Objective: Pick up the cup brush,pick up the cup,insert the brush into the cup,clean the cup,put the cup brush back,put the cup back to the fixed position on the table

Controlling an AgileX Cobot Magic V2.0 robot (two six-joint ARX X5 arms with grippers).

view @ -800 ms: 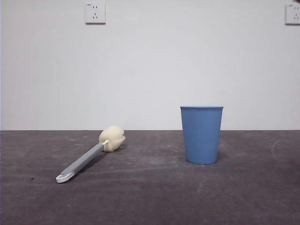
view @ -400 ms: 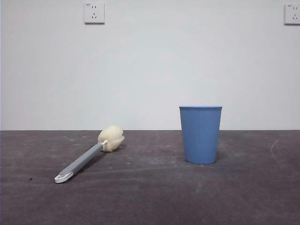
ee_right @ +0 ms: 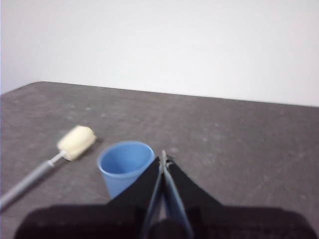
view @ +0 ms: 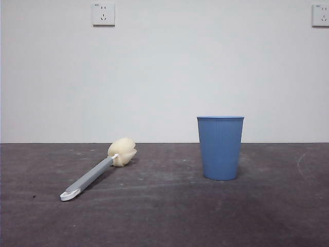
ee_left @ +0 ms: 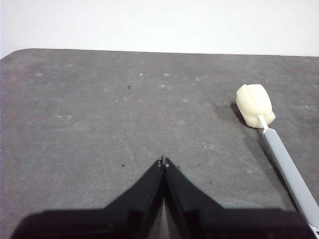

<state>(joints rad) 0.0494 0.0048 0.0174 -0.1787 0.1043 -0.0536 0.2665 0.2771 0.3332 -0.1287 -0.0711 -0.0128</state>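
The cup brush [view: 95,172] lies flat on the table [view: 164,216] at the left, its cream sponge head toward the wall and its white looped end toward the front. The blue ribbed cup [view: 220,148] stands upright to its right, empty. Neither arm shows in the front view. My left gripper [ee_left: 163,162] is shut and empty above the table, with the brush [ee_left: 271,137] off to one side. My right gripper [ee_right: 163,158] is shut and empty, raised short of the cup [ee_right: 124,167] and to its right; the brush [ee_right: 60,157] lies beyond it.
A white wall stands behind the table with two sockets high up, one at the left [view: 103,14] and one at the right [view: 320,15]. The table's rounded far corner shows in the left wrist view [ee_left: 20,52].
Nothing on the table has moved; the front picture only shifted by a few pixels.
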